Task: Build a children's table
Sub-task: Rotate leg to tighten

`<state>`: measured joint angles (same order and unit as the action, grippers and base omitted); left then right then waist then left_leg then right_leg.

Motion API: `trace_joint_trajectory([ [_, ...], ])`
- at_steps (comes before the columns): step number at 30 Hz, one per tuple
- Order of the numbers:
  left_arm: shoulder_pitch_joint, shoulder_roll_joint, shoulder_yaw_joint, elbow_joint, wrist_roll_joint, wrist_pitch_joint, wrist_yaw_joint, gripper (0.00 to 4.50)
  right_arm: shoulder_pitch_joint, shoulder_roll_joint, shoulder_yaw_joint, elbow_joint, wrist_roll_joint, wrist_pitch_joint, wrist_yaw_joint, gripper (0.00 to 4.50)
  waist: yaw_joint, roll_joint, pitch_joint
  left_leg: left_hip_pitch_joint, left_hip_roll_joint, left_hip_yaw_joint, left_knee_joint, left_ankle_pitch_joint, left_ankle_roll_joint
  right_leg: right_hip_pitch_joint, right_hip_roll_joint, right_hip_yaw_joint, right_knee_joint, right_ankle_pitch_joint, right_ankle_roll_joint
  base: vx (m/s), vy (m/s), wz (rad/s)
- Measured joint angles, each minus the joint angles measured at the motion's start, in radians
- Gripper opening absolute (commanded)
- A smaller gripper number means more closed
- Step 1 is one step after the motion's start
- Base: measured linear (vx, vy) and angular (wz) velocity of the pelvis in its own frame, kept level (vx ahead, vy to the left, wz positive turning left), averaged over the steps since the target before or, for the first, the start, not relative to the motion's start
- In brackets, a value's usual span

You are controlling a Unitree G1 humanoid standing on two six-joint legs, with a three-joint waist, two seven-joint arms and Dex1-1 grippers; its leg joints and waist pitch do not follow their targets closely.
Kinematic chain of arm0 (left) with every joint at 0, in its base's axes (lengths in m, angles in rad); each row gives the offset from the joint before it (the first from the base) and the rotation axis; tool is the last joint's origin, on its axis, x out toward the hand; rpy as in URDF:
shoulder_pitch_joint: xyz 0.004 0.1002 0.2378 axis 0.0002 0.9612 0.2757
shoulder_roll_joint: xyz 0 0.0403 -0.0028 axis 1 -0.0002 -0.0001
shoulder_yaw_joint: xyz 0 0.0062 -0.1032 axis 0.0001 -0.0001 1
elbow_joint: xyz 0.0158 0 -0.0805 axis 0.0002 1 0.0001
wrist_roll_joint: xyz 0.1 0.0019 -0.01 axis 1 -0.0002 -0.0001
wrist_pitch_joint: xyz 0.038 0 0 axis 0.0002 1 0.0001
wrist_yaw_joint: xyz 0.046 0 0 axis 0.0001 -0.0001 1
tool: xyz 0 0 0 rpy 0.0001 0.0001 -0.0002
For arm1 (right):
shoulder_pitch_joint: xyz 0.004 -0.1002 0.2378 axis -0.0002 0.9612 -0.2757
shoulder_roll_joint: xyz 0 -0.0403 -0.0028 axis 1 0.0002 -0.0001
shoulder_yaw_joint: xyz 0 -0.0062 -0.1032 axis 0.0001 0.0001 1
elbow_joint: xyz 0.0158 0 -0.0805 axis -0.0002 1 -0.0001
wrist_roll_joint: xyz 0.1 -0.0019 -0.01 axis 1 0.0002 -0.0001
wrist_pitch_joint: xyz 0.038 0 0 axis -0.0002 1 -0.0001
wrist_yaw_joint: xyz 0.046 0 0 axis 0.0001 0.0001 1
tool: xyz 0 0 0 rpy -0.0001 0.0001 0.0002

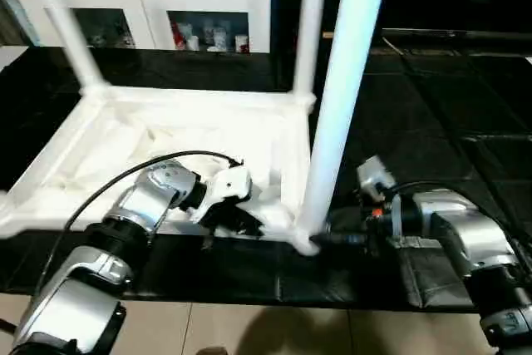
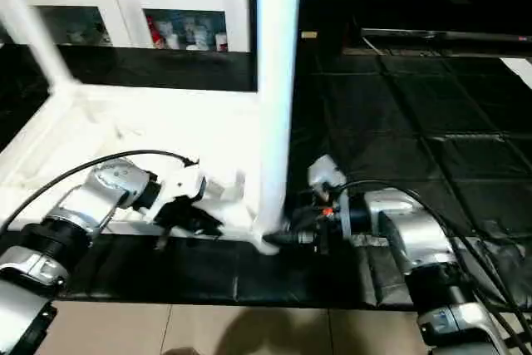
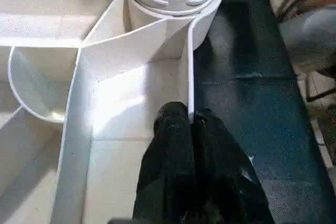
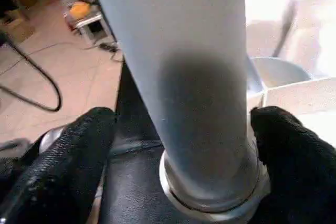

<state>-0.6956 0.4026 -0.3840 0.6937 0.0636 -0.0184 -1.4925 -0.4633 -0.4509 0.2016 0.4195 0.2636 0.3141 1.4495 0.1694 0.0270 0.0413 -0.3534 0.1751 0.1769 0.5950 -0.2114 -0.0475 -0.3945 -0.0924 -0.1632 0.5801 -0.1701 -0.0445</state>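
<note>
While upside-down, table (image 1: 125, 151), legs upright.

children's table (image 1: 166, 135): white, upside down on dark mat; three legs (image 1: 345, 97) upright in corner sockets

I'm holding both silver forearms low and angled inward toward the middle of the scene. My left arm (image 1: 125, 222) is reaching forward and to the right, its black cable arcing over the wrist. The left gripper (image 3: 191, 124) is pinching with both black fingers (image 3: 170, 129) pressed close together, a thin white edge caught between them. My right arm (image 1: 465, 247) is coming in from the right side, bent so the wrist is pointing left. The right gripper (image 4: 184, 124) is standing spread wide, one black finger (image 4: 73, 145) on each side of a round white column, and I can't tell whether the pads are touching it.
</note>
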Motion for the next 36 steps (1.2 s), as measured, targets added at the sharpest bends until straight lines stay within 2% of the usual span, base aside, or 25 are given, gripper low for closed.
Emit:
trace_joint_trajectory([
  [3, 0.000, 0.002, -0.006, -0.001, 0.000, -0.006, -0.011, 0.00, -0.015, 0.002, 0.009, 0.024, -0.006, -0.012, 0.024, 3.74, 0.002, 0.000, 0.000, 0.000, 0.000, 0.000, 0.000, 0.000, 0.000, 0.000, 0.000, 0.001, 0.000, 0.000, 0.000, 0.000, 0.000, 0.00],
  [10, 0.000, 0.003, -0.008, -0.004, 0.000, -0.010, -0.017, 0.00, -0.041, 0.013, 0.033, 0.067, -0.032, -0.062, 0.028, 3.21, 0.002, 0.000, 0.000, -0.001, 0.000, 0.000, 0.000, 0.000, 0.000, -0.001, 0.000, 0.001, 0.001, 0.000, 0.000, 0.000, 0.000, 0.00],
  [19, 0.000, -0.002, -0.009, -0.001, 0.006, -0.028, -0.008, 0.00, -0.043, 0.011, 0.031, 0.068, -0.032, -0.081, 0.029, 2.39, 0.004, 0.000, 0.000, -0.001, 0.000, 0.000, 0.004, 0.000, 0.000, 0.000, 0.000, 0.003, 0.004, 0.000, 0.001, 0.000, 0.000, 0.00],
  [29, -0.001, -0.011, -0.008, 0.010, 0.010, -0.034, 0.002, 0.00, -0.036, 0.011, 0.030, 0.061, -0.039, -0.102, 0.025, 2.14, 0.004, 0.000, 0.000, -0.001, 0.000, 0.001, 0.006, 0.000, 0.000, 0.001, 0.000, 0.005, 0.006, -0.001, 0.001, 0.000, 0.000, 0.00],
  [31, -0.002, -0.024, -0.003, 0.022, 0.008, -0.019, 0.014, 0.00, 0.005, 0.028, 0.005, 0.032, -0.032, -0.100, -0.009, 2.12, 0.005, 0.000, -0.001, 0.002, 0.000, 0.001, 0.005, 0.000, -0.001, 0.004, 0.000, 0.006, 0.006, -0.002, 0.003, 0.000, 0.000, 0.00],
  [34, -0.007, -0.031, 0.017, 0.044, 0.011, 0.018, 0.057, 0.00, 0.034, 0.064, -0.038, 0.026, -0.026, -0.080, -0.104, 2.11, -0.008, 0.000, -0.001, 0.005, 0.000, 0.002, 0.005, -0.002, -0.004, 0.010, 0.000, 0.007, 0.006, -0.005, 0.008, 0.000, 0.000, 0.00],
  [36, -0.019, -0.041, 0.035, 0.070, 0.020, 0.050, 0.115, 0.00, 0.037, 0.103, -0.069, 0.032, -0.028, -0.056, -0.206, 2.09, -0.022, 0.000, -0.001, 0.013, 0.000, 0.002, 0.005, -0.001, -0.005, 0.012, 0.000, 0.007, 0.006, -0.005, 0.008, 0.000, 0.000, 0.00],
])
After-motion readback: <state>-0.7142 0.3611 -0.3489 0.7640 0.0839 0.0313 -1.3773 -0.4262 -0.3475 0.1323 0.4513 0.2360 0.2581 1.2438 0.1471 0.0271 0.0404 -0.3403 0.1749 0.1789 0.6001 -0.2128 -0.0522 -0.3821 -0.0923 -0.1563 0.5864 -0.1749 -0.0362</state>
